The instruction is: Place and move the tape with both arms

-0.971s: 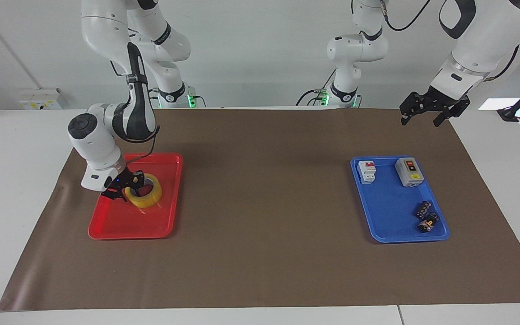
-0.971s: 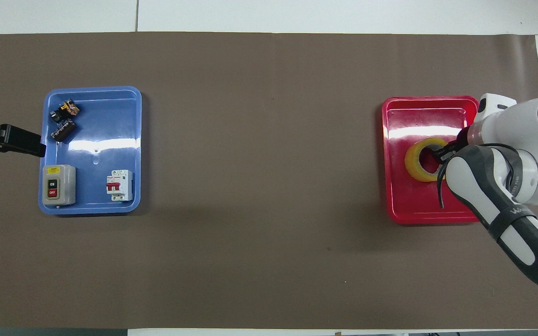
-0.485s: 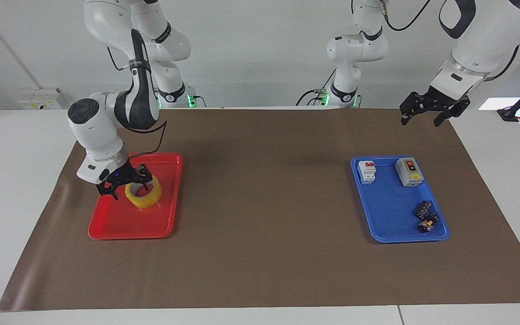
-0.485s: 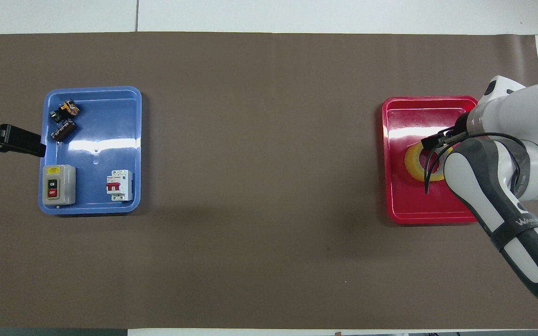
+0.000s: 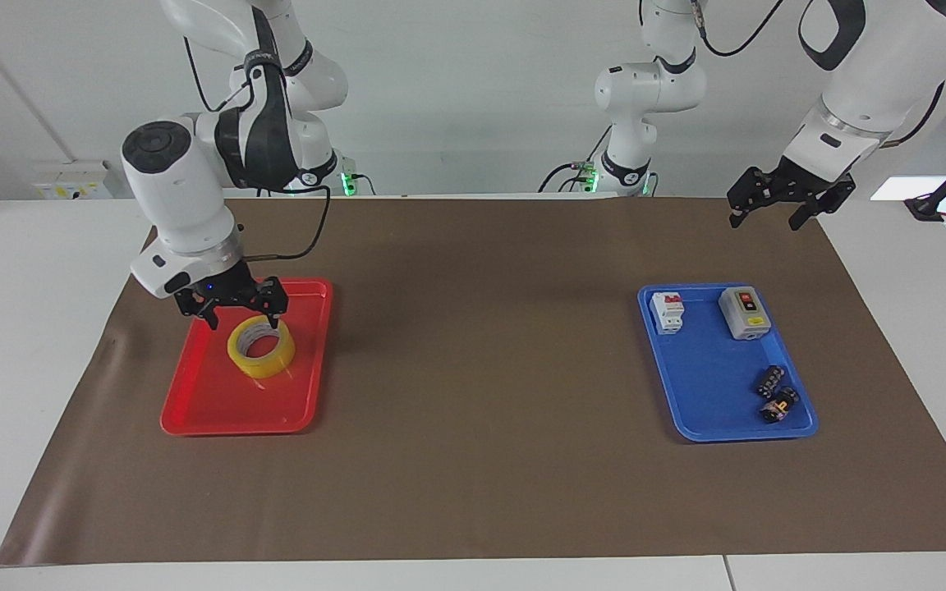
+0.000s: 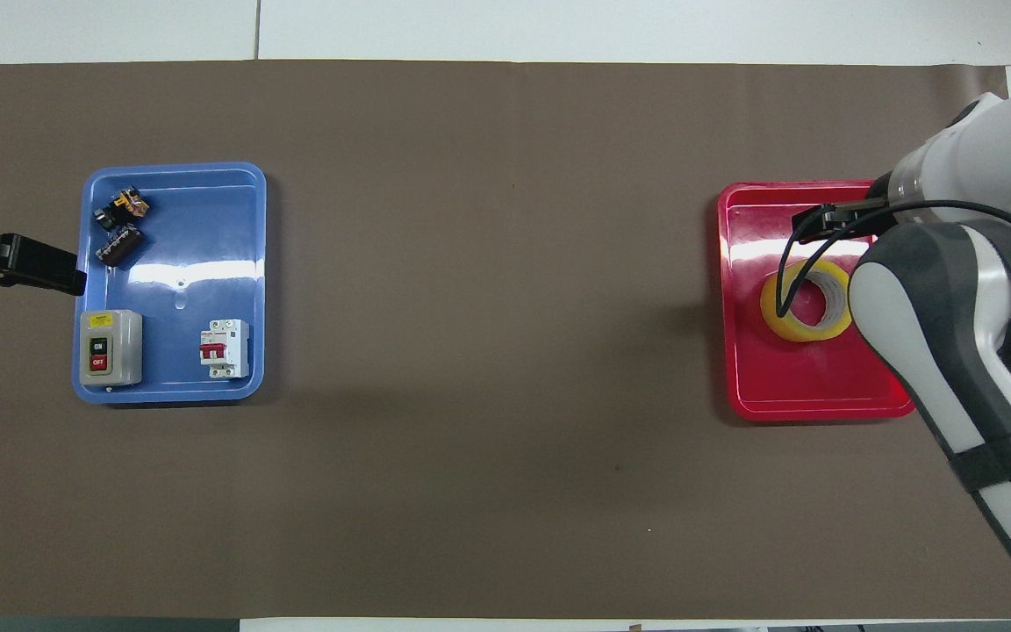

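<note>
Yellow tape (image 5: 260,350) is lying flat in the red tray (image 5: 218,410), about midway between the tray's near and far sides, with its hole facing up. The red tray is sitting near the edge of the brown mat (image 5: 481,345) at the right arm's end of the table. The right gripper (image 5: 236,310) is rising well above the tape with its fingers spread wide, and it is holding nothing. The tape is looking light and stiff, like a hard ring, and its shiny side may be a bit slippery. A good way to take it is probably to pinch the ring wall, with one finger going inside the hole and one going outside. The left gripper (image 5: 773,207) is waiting up in the air with its fingers spread too, and it is also holding nothing; it is hanging over the mat's edge at the left arm's end. A blue tray (image 5: 707,410) is sitting near that end of the mat, and small things are lying in it: a grey switch box (image 5: 744,312), a white breaker (image 5: 668,312) and two little black parts (image 5: 775,394). The mat is looking flat and smooth and is covering most of the white table (image 5: 21,328). A plain white wall is standing at the robots' side of the room, and the lower parts of the same two arms, with green lights, are standing there too.
</note>
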You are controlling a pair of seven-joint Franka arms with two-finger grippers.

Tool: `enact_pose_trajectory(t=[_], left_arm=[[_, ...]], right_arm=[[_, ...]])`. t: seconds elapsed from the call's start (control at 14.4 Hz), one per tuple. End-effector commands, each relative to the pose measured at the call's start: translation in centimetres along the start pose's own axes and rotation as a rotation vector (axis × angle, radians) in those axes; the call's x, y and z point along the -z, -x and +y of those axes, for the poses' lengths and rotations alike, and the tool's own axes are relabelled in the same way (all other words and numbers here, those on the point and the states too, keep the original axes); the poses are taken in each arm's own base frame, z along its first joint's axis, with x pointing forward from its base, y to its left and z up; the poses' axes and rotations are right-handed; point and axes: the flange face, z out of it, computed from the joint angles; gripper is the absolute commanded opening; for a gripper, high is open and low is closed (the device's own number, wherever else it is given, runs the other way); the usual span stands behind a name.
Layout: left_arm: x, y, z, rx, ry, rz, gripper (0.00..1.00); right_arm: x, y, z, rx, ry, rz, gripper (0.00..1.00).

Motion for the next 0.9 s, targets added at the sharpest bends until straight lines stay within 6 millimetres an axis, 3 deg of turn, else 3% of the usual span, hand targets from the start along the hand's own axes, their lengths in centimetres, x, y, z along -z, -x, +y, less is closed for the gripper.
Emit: enact_pose_trajectory(t=[0.0, 0.14, 0.42, 0.83], left_arm=[[0.4, 0.6, -0.3, 0.003, -0.013, -0.006, 1.0], [0.4, 0.6, -0.3, 0.003, -0.013, -0.006, 1.0], [0.4, 0.6, -0.3, 0.003, -0.013, -0.006, 1.0], [0.4, 0.6, -0.3, 0.003, -0.013, -0.007, 1.0]], right_arm=[[5.7, 0.7, 1.2, -0.056, -0.006, -0.003, 1.0], [8.4, 2.5, 3.1, -0.104, -0.053, -0.017, 1.0], [11.1, 4.5, 6.2, -0.163, -0.064, -0.036, 1.0], [13.1, 5.2, 5.7, -0.147, -0.044, -0.084, 1.0]])
